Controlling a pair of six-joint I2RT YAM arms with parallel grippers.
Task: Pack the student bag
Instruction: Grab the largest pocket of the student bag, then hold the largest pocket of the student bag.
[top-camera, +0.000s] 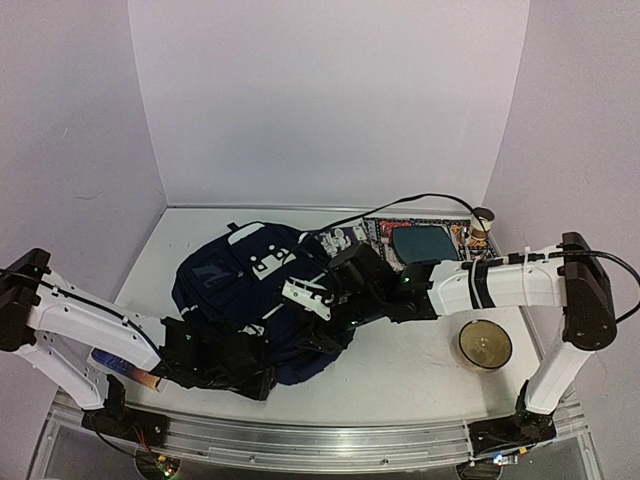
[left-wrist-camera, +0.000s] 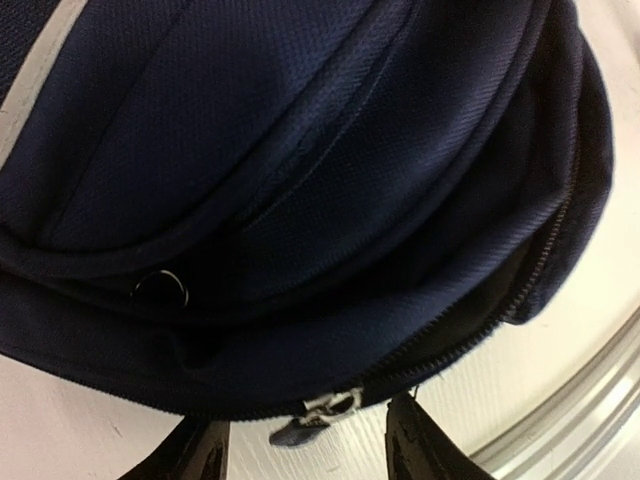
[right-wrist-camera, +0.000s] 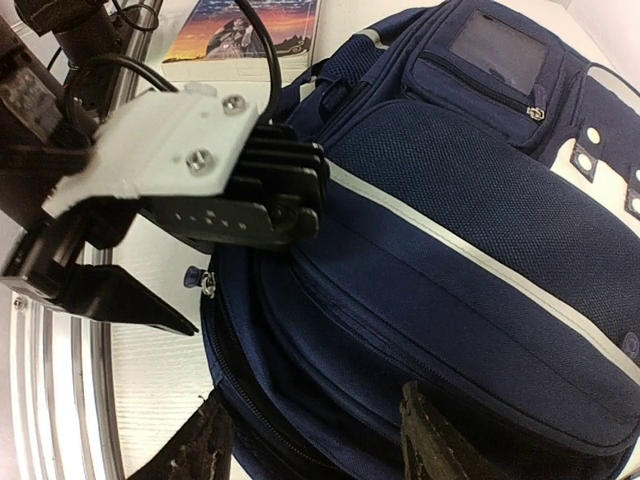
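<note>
Nothing legible is showing; white patches (top-camera: 268, 263) at twelve o'clock on the student bag (top-camera: 215, 285) are bearing no readable marks.

Count:
- 1 bag (top-camera: 220, 280), under both grippers.
- 2 grippers: left (left-wrist-camera: 300, 425), right (right-wrist-camera: 310, 400). 2 fingers (right-wrist-camera: 430, 440) each.
- 2 zip pulls (left-wrist-camera: 312, 418): that one just ahead of the left fingertips, the other on the 1 pocket (right-wrist-camera: 490, 60) ahead of the right gripper.
- 1 book (right-wrist-camera: 240, 30), beyond the left gripper as seen from the right one.
- 1 mat (top-camera: 380, 232) behind the right gripper, with 1 pouch (top-camera: 422, 243) on it.
- 1 small cylinder (top-camera: 483, 222) and 1 dish (top-camera: 485, 345), both out by the right arm.
</note>
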